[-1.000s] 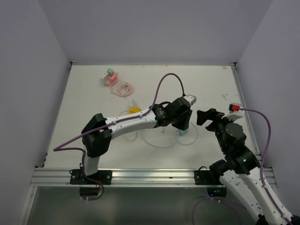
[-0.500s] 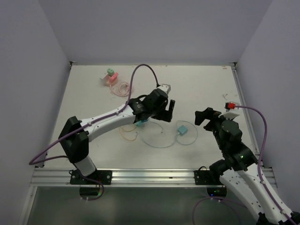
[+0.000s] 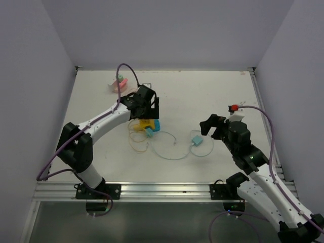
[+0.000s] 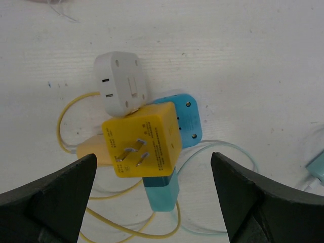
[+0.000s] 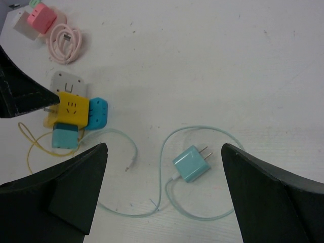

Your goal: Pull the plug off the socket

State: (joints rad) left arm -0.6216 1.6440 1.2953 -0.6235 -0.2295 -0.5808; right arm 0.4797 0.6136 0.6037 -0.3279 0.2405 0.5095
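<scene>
Two grippers hang wide open over a matte white table point(image 3: 217, 96), and neither has hold of anything. The left gripper point(image 3: 147, 113) hovers straight above a heap of glossy plastic blocks point(image 3: 148, 125) near the table's centre. In its wrist view a yellow cube point(image 4: 142, 147) lies with metal prongs facing up, resting on a teal block point(image 4: 162, 190). A rounded white adapter point(image 4: 121, 83) sits at 11 o'clock of the cube and a blue socket piece point(image 4: 187, 119) at 2 o'clock, both touching it. Whether the cube is seated in the teal block cannot be told.

The right gripper point(image 3: 212, 126) is the nearer tool to the teal plug point(image 5: 191, 164), which lies flat at about 8 o'clock of it in the overhead view, well apart from the heap at the plug's 9 o'clock. The plug is a small square-edged body with a thin pale cable point(image 5: 197, 127) looping loosely around it. Its two bare prongs point(image 5: 204, 152) set its long axis toward roughly 2 o'clock in the right wrist view. With the prongs exposed and nothing around them, the plug looks already free of any socket
</scene>
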